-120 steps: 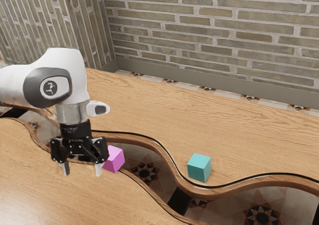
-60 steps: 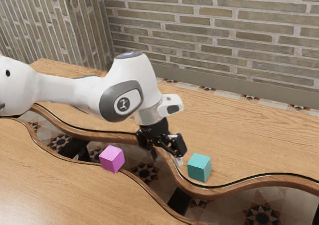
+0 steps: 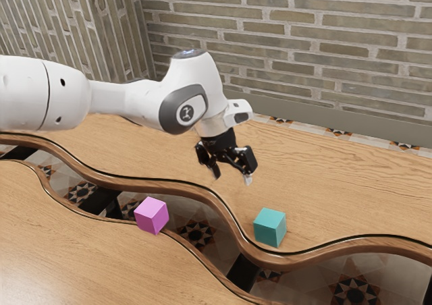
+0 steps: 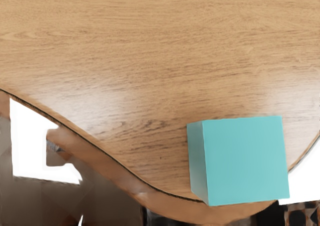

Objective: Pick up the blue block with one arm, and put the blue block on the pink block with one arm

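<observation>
gripper [image 3: 233, 175]: black, two fingers pointing down, in the air over the table, touching nothing
jaws: spread apart, nothing between them
arm [image 3: 135, 102]: white, comes in from the exterior view's left and reaches toward its right
blue block [image 3: 270, 227]: teal-blue cube, flat on the table, close to the wavy front edge; about 5 o'clock from the gripper in the exterior view, apart from it, not held
blue block, wrist view [image 4: 237, 158]: top face and one side face show, sits on wood just inside the curved table edge
pink block [image 3: 151, 215]: cube, roughly 9 o'clock from the blue block in the exterior view, well apart from it; about 8 o'clock from the gripper; at the curved edge of the nearer wood section, exact support hard to tell
table [image 3: 324, 177]: wood grain, dark-trimmed wavy edges, two sections with a gap between them
floor tiles [image 3: 198, 232]: patterned, seen through the gap
brick wall [image 3: 304, 35]: behind the table, 12 o'clock from the gripper
</observation>
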